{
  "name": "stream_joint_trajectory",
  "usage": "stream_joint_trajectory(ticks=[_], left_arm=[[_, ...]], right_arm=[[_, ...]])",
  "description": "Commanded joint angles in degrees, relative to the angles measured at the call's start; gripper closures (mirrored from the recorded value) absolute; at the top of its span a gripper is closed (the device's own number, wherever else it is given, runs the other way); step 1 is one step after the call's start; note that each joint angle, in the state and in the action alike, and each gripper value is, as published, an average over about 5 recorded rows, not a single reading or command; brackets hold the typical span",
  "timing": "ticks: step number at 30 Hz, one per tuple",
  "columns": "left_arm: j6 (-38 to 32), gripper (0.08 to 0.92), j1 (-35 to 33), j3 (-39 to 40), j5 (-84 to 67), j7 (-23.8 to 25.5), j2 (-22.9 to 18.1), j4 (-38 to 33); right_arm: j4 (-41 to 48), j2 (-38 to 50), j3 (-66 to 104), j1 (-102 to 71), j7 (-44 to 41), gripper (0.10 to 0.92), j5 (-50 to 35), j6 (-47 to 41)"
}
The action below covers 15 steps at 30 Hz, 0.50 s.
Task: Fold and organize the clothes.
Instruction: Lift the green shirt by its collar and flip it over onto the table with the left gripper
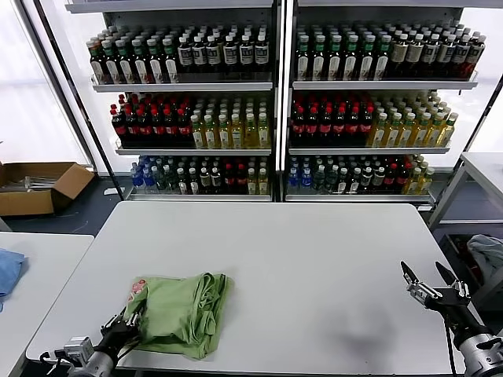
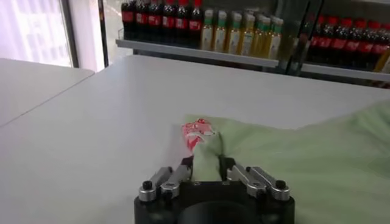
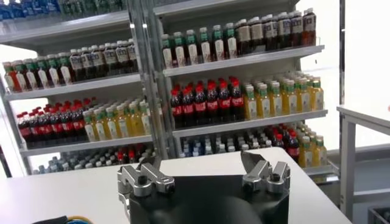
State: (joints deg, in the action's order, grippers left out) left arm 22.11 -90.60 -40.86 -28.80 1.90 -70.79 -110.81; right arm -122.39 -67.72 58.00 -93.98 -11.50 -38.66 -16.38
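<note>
While the green shirt (image 1: 182, 312) lies bunched on the grey surface (image 1: 314, 259), at that surface's near-left part, its near-left edge is pinched by the left gripper (image 1: 130, 320). In the left wrist view the jaws of this gripper (image 2: 207, 171) are seen drawn narrow around a raised ridge of green cloth (image 2: 206, 159), just in front of the red-and-white print (image 2: 196, 131). From the jaws, the bulk of the shirt is spread away toward the middle of the surface, its long axis running roughly from near edge to far. The right gripper (image 1: 431, 284) is held near the surface's right edge, well apart from the shirt, with its jaws wide and nothing between them. The left arm is judged far the nearer for any pull or fold.
</note>
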Motion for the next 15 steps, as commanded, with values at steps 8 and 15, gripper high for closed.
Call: stream_joint_trajectory(ticks=[8, 15], left_arm=[[-6.54, 0.873, -0.77, -17.53, 1.62, -2.26, 2.99, -1.47], [-3.27, 0.873, -1.74, -33.13, -8.0, -0.42, 12.14, 1.91]], right_arm=[[-0.28, 0.71, -0.37, -0.47, -0.24, 0.203, -0.38, -0.12], [-1.25, -0.14, -1.41, -1.18, -0.53, 0.203, -0.11, 0.29]])
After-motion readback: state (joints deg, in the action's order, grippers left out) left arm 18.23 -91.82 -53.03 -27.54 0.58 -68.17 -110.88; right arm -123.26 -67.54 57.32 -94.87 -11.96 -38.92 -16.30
